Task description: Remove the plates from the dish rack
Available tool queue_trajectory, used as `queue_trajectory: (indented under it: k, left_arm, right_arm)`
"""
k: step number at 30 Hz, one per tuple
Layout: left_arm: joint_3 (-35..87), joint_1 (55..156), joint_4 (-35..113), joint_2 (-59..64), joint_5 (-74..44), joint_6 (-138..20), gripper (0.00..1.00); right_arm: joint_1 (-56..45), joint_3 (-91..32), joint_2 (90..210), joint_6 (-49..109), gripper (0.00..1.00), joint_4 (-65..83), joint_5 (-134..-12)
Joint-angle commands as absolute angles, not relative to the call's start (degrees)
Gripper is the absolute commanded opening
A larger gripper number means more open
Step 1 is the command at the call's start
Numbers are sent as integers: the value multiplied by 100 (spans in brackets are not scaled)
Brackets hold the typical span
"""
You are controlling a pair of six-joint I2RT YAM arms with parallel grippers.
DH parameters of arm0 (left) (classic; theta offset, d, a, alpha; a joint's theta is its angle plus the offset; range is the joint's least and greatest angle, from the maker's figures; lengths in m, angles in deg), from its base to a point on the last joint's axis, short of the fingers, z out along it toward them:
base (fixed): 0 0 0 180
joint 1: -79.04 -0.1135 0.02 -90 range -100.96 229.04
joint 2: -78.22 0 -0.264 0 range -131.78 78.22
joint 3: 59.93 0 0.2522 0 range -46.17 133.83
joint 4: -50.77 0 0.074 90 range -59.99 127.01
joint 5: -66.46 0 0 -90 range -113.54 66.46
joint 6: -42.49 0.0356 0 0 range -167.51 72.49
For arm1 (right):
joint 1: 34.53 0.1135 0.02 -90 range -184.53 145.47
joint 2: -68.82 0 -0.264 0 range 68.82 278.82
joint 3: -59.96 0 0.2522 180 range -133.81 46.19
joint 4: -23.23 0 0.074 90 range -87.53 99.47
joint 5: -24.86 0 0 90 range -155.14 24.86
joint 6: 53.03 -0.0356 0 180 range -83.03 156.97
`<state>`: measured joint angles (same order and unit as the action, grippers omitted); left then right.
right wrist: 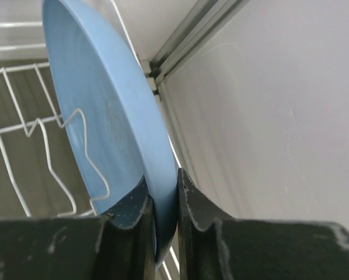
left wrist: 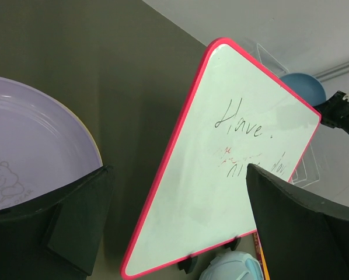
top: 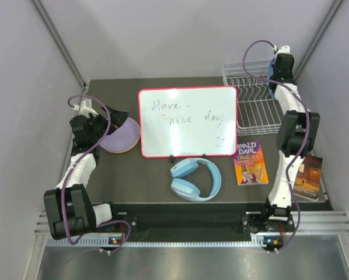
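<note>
Stretching over the dish rack, the right arm clenches its jaws on the light-blue plate; left jaws gape.

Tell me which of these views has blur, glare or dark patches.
Top external: evenly lit, sharp, whiteboard writing faint. Left wrist: handwriting crisp, left gripper dark and soft in the foreground. Right wrist: light blue plate very close, slightly soft; wall bright.
</note>
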<state>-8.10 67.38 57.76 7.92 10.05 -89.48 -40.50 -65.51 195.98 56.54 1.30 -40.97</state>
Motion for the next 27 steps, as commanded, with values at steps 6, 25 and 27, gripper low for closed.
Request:
queue_trajectory:
  k: [6,25,27]
  left_arm:
    - [-626,6752,5934,800,942,-8750,99]
    - [-635,6849,5731,1037,1134,-8468,99]
    - [-644,6867,6010,1081,1319,-8547,99]
  right_arm:
    - [-3286,-5146,18959,6605,0,3519,-1455]
    - [-2926,-3405,15973,5156,0,2631,-1440]
    - [-2846,-3221,15228,4377,0,1215,-2628]
